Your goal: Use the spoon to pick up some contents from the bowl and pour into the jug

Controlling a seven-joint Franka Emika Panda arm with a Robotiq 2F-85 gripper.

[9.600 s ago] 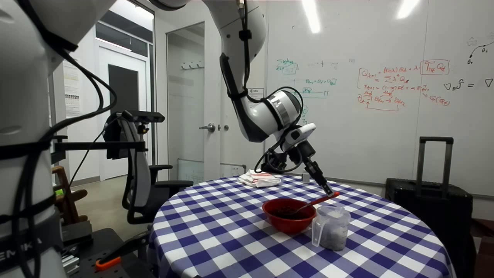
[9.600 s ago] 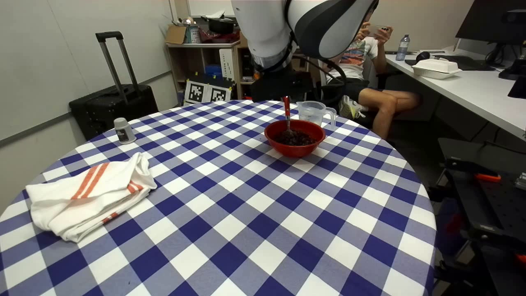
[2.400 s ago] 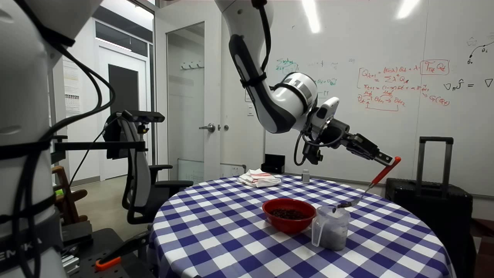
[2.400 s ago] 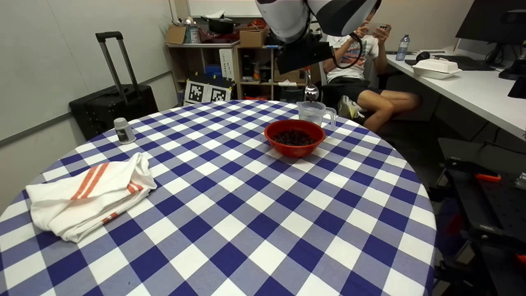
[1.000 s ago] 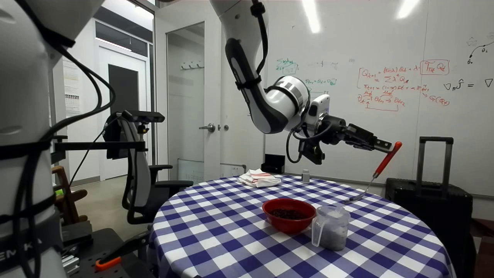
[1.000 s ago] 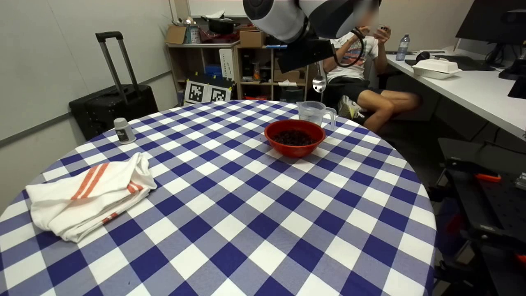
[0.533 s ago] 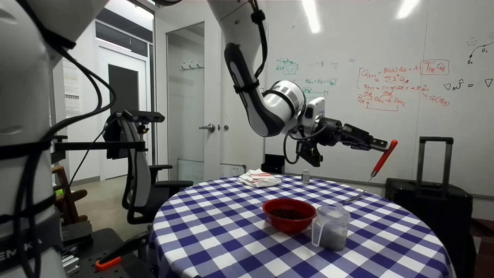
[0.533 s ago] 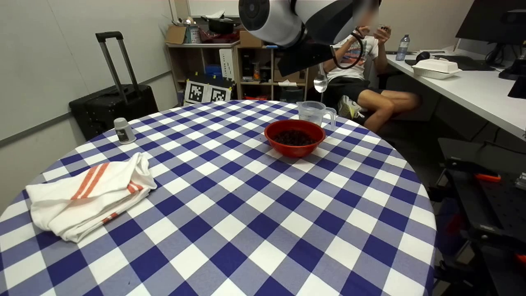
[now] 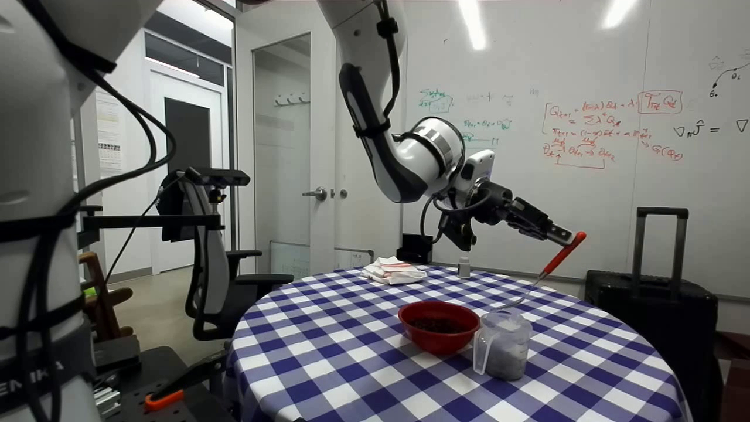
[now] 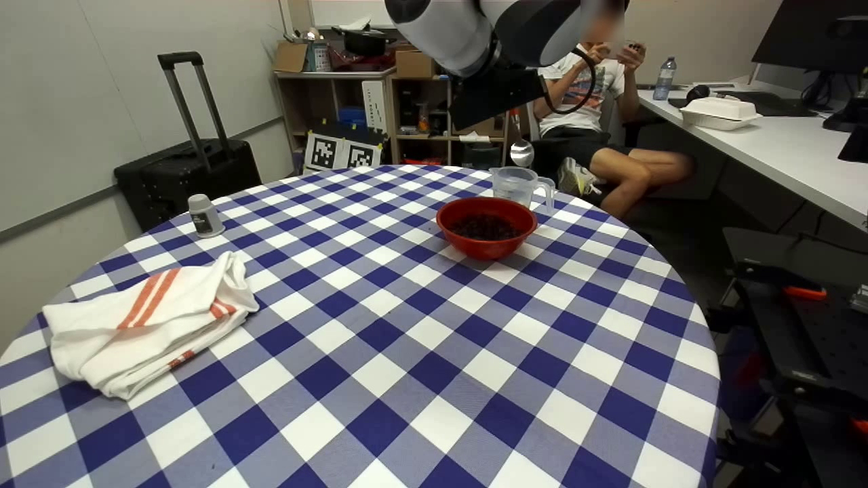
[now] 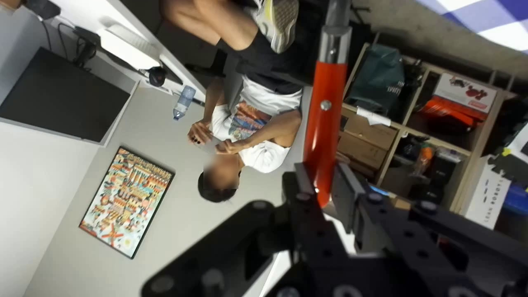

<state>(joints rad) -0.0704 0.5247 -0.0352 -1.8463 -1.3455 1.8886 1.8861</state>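
Read as a clock in an exterior view, with twelve at its far edge, the checked table point(image 9: 328, 363) has a folded towel point(image 9: 394, 272) near eleven. Next comes the red bowl point(image 9: 439, 344), close to the middle, with dark pieces point(image 9: 435, 324) in it, and a small shaker point(image 9: 464, 268) stands at twelve. The clear jug point(image 9: 507, 354) sits at the bowl's four o'clock, right beside it, its handle facing nine; whether any pieces lie inside cannot be told. The spoon point(image 9: 551, 267) slants above the jug, its head point(image 10: 522, 154) just over the rim in both exterior views, its red grip end towards half past one. The head looks bare, so the pour is probably done. The gripper point(image 11: 322, 173) pinches the butt of the spoon's handle, a finger point(image 11: 304, 180) on each side. The spoon should be light and stiff, hard to harm, but its smooth handle, held so far from the head, could swivel or slip; a hold nearer the rivet point(image 11: 325, 105) would likely steady it. The jug, seemingly thin plastic, could tip at a bump, and its own handle is the place to take it. A black suitcase point(image 9: 650, 310) stands beyond the table, near two.
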